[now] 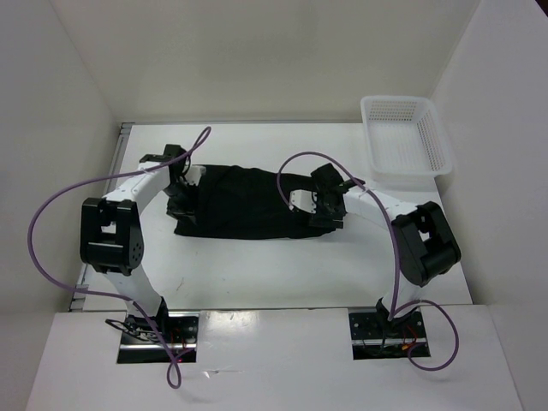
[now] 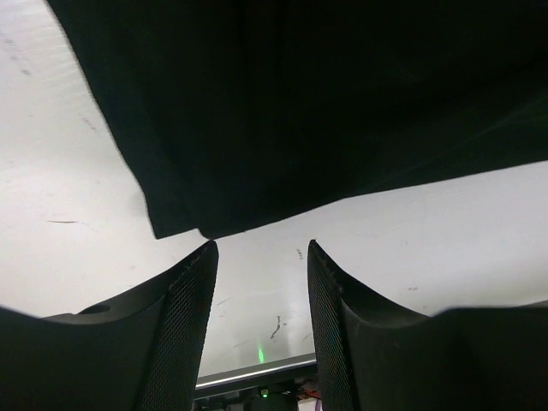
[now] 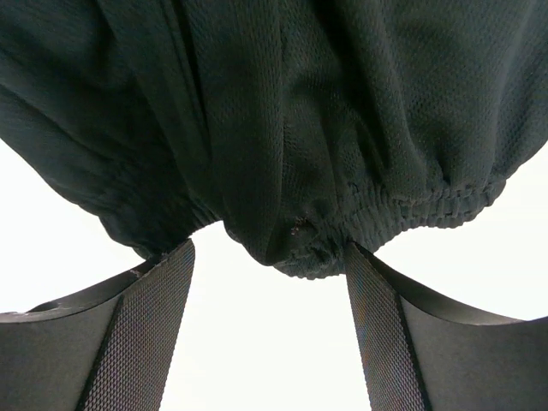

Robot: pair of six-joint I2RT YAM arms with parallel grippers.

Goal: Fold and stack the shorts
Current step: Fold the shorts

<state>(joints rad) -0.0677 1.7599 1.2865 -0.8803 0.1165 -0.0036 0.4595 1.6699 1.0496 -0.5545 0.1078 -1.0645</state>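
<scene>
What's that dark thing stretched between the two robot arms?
Black shorts, lying flat on the white table; the top view shows them best.

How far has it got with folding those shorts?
Early on. Done: the shorts lie folded in half lengthwise on the table, one leg over the other. In hand: the left hand and right hand sit open at opposite ends, gripping nothing yet. Left: grab, fold again, stack.
</scene>
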